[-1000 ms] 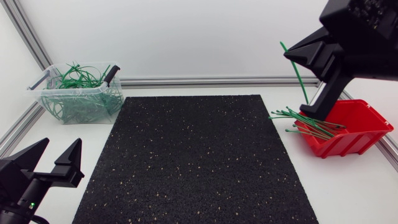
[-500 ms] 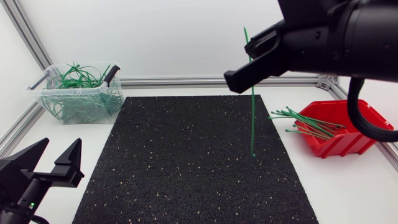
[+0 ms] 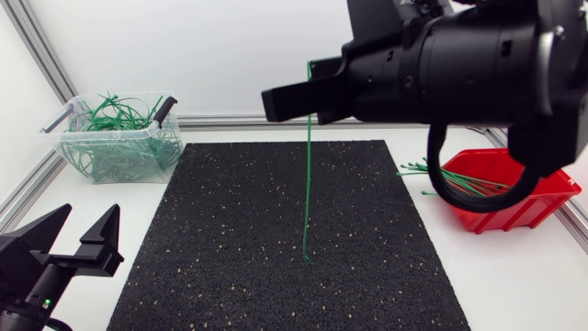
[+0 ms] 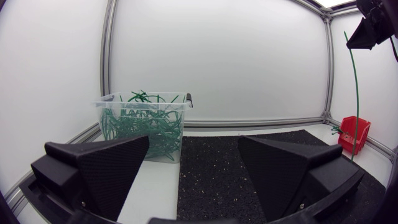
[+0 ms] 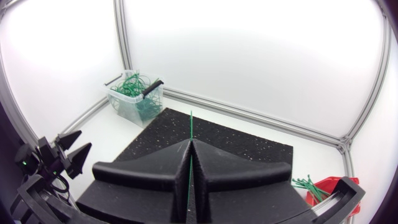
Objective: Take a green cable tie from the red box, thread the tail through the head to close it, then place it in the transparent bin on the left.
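Note:
My right gripper hangs high over the black mat, shut on a straight green cable tie. The tie hangs upright, its lower end just above the mat. In the right wrist view the tie runs out between the closed fingers. The red box at the right holds several more green ties. A transparent bin of closed ties stands at the back left. My left gripper rests open at the front left, off the mat; its own view shows its fingers wide apart and empty.
Aluminium rails border the white table at the back and sides. A black handle is fitted at the bin's rim. From the left wrist view the bin is ahead and the red box far off beside the mat.
My right arm has swung left from above the red box to over the mat's middle, carrying the tie, which now hangs upright. The left arm has not moved.

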Action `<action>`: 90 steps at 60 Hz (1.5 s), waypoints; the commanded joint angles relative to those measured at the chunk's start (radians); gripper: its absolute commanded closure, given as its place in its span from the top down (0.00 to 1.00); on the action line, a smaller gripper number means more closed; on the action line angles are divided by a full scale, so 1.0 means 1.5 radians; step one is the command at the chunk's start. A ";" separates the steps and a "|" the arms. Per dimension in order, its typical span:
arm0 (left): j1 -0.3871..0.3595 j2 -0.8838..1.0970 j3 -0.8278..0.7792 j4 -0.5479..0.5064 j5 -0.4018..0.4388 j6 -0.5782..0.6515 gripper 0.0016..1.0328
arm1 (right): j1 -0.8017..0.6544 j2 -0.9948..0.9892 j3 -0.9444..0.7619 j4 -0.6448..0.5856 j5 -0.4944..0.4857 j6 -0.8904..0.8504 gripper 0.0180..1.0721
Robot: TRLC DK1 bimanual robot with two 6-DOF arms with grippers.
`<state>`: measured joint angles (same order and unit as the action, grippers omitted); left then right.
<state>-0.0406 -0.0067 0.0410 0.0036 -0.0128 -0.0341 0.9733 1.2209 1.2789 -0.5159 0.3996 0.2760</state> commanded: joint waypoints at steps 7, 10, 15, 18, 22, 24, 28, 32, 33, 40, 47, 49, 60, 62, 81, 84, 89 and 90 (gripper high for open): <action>0.000 0.002 -0.024 -0.020 0.001 -0.009 0.97 | 0.005 0.033 -0.034 0.096 -0.031 0.073 0.05; 0.003 0.004 -0.024 -0.020 0.001 -0.009 0.97 | -0.001 0.036 -0.047 0.132 -0.047 0.094 0.05; 0.004 0.008 -0.024 -0.020 0.001 -0.009 0.97 | -0.021 0.056 -0.054 0.161 -0.106 0.128 0.05; 0.004 0.008 -0.024 -0.020 0.001 -0.009 0.97 | -0.035 0.070 -0.060 0.176 -0.138 0.152 0.05; 0.004 0.008 -0.024 -0.020 0.001 -0.009 0.97 | -0.049 0.088 -0.065 0.193 -0.179 0.196 0.05; 0.004 0.008 -0.024 -0.020 0.001 -0.009 0.97 | -0.051 0.093 -0.068 0.204 -0.183 0.204 0.05; 0.003 0.009 -0.024 -0.020 0.001 -0.009 0.97 | -0.057 0.103 -0.078 0.236 -0.196 0.230 0.05; 0.002 0.009 -0.024 -0.020 0.001 -0.009 0.97 | -0.068 0.122 -0.089 0.258 -0.216 0.262 0.05; 0.002 0.009 -0.024 -0.020 0.001 -0.009 0.97 | -0.070 0.125 -0.092 0.261 -0.221 0.269 0.05; 0.000 0.014 -0.025 -0.020 0.001 -0.009 0.97 | -0.095 0.140 -0.139 0.322 -0.255 0.311 0.05; -0.002 0.016 -0.024 -0.020 0.001 -0.009 0.97 | -0.139 0.143 -0.207 0.402 -0.290 0.362 0.05; -0.002 0.017 -0.024 -0.020 0.001 -0.009 0.97 | -0.150 0.145 -0.222 0.414 -0.295 0.370 0.05; -0.008 0.024 -0.024 -0.020 0.001 -0.009 0.97 | -0.203 0.139 -0.318 0.457 -0.318 0.365 0.05; -0.008 0.024 -0.024 -0.020 0.001 -0.009 0.97 | -0.210 0.137 -0.334 0.467 -0.323 0.357 0.05; -0.009 0.026 -0.025 -0.019 0.001 -0.009 0.97 | -0.247 0.116 -0.457 0.510 -0.323 0.300 0.05; -0.009 0.026 -0.025 -0.019 0.001 -0.009 0.97 | -0.247 0.115 -0.469 0.511 -0.321 0.297 0.05; -0.009 0.026 -0.024 -0.018 0.001 -0.009 0.97 | -0.247 0.115 -0.489 0.507 -0.318 0.280 0.05; -0.009 0.026 -0.025 -0.018 0.001 -0.009 0.97 | -0.247 0.116 -0.490 0.506 -0.317 0.278 0.05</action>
<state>-0.0490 0.0208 0.0410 0.0036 -0.0128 -0.0341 0.6071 1.4063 0.5777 0.2359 -0.0807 0.7204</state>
